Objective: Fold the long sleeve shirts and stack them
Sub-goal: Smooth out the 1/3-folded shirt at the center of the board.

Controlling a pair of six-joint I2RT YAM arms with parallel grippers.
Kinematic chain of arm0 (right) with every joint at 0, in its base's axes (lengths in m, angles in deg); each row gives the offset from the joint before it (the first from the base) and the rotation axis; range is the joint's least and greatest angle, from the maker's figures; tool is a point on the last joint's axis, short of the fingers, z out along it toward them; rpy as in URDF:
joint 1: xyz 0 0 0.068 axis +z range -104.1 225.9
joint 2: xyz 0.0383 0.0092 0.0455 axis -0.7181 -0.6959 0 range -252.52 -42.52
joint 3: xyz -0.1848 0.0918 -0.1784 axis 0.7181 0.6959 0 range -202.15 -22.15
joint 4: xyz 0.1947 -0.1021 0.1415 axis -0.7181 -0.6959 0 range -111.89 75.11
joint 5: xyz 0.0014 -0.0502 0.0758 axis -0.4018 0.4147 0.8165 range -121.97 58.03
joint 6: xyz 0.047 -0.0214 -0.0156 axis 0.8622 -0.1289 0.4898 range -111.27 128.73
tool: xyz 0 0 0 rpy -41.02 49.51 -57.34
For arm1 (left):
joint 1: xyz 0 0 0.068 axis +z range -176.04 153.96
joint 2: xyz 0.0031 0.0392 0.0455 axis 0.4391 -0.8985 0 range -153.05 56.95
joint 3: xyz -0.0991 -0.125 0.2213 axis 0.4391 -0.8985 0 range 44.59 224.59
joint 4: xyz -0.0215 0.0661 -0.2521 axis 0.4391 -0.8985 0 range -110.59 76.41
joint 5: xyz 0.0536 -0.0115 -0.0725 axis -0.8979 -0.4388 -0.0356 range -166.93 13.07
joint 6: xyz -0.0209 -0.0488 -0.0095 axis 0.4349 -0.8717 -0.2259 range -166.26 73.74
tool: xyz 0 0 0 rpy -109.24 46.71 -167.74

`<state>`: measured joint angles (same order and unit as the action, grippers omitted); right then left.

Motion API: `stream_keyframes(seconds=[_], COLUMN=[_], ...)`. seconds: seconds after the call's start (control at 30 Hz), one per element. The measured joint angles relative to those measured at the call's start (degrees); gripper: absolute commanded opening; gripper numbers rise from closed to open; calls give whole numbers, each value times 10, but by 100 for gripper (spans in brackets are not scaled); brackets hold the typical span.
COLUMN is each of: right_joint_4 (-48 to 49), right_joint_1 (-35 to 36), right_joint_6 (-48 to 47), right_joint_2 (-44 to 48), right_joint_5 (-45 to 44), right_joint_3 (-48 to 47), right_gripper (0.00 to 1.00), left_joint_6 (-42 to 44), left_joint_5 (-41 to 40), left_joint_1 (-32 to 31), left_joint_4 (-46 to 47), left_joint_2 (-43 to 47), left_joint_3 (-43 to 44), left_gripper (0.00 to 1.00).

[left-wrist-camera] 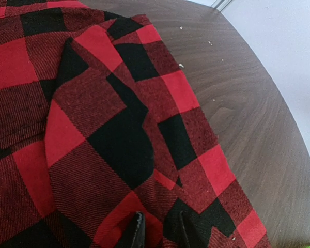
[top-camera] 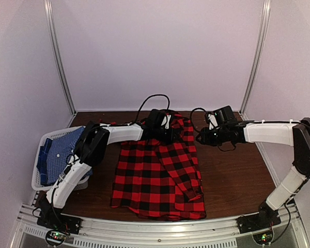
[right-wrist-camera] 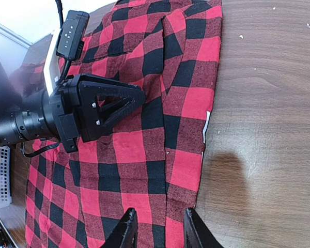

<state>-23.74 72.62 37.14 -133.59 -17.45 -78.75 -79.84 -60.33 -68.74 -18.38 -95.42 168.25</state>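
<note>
From above, shows the red-and-black plaid shirt [top-camera: 157, 175] spread flat in the middle of the table [top-camera: 232, 170], hem toward the near edge, one sleeve laid across its right half. Shows the blue-and-white check shirt [top-camera: 59, 155] bundled in the basket [top-camera: 41, 140] at the left edge. Places the left gripper [top-camera: 163, 134] on the plaid shirt's far end, and the right gripper [top-camera: 200, 137] just beside that end, toward the right edge. From the left wrist, shows the fingertips [left-wrist-camera: 138, 232] narrowly apart, down against plaid folds with cloth between them; cannot tell whether pinching the cloth or only resting on it. From the right wrist, shows the right gripper [right-wrist-camera: 160, 227] partly open and holding nothing, hanging above the shirt's edge and the bare wood beside it, with the left gripper [right-wrist-camera: 137, 98] down on the cloth farther along.
</note>
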Motion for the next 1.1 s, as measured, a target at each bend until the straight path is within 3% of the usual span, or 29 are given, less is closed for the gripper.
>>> stream_keyframes(seconds=[0.4,0.9,1.1], right_joint_4=[-4,-29,-29], right_joint_1=[35,136,141], right_joint_6=[-8,-9,5], right_joint_2=[0,30,31], right_joint_5=[0,-17,-26], right_joint_3=[9,98,122], right_gripper=[32,33,37], left_joint_6=[-11,-20,-20], left_joint_5=[1,3,5], left_joint_1=[5,13,13], left_joint_4=[4,4,5], left_joint_2=[0,0,0], left_joint_3=[-2,-2,-2], left_gripper=[23,23,24])
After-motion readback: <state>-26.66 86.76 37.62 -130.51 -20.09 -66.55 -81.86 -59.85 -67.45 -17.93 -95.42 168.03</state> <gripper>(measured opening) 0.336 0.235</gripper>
